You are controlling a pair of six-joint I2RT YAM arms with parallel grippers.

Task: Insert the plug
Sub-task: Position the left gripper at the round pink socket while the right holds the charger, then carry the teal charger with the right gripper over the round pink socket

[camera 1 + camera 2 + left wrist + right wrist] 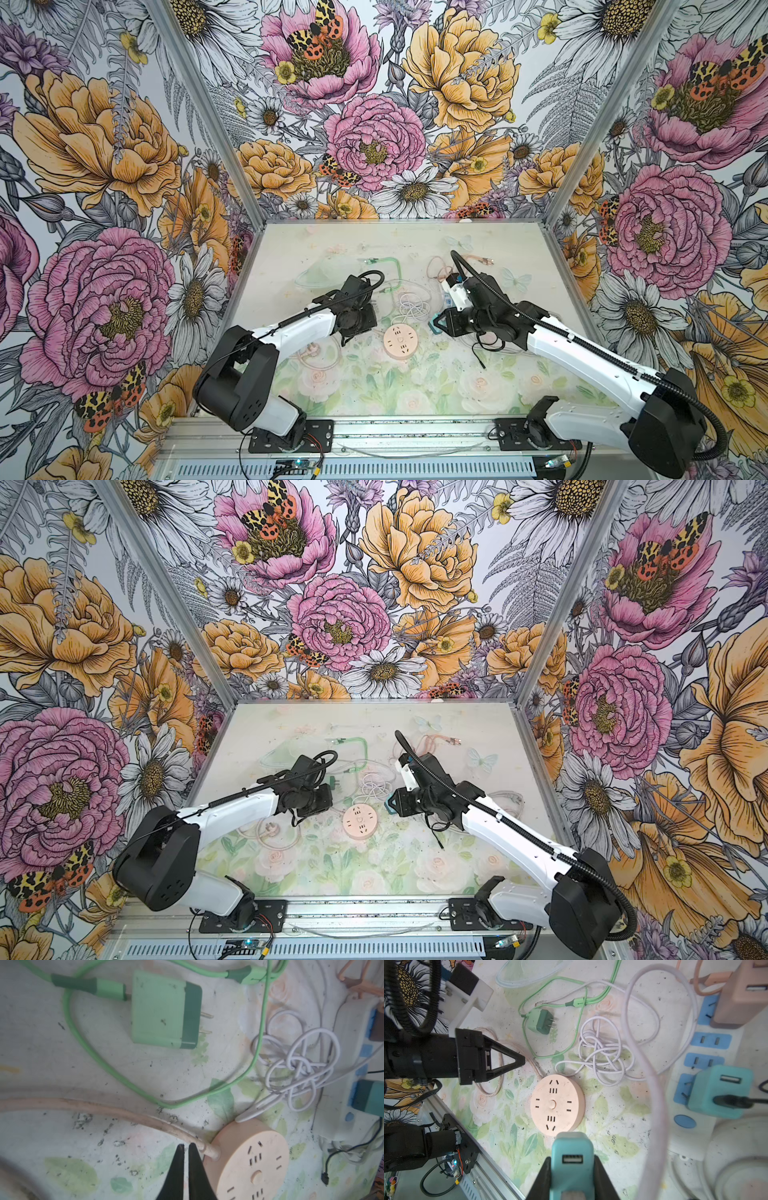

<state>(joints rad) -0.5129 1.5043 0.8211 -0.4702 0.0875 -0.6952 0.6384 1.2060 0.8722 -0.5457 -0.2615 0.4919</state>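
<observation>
A round pink socket (400,341) (360,821) lies flat on the floral table, its slots facing up. My right gripper (572,1157) is shut on a teal plug (571,1145) with a USB port, held just beside the rim of the round pink socket (557,1105). The plug's prongs are hidden. In a top view the teal plug (435,323) hangs right of the socket. My left gripper (186,1146) is shut and empty, its tips next to the pink cord (104,1108) where it enters the socket (255,1167). The right wrist view shows the left gripper (522,1061) left of the socket.
A green charger (166,1009) with its green cable lies beyond the socket. A tangled white cable (602,1057) sits beside it. A white and blue power strip (711,1040) carries a teal charger (720,1091) and a pink charger (741,997). A pale thick cable (656,1105) loops close to the right wrist camera.
</observation>
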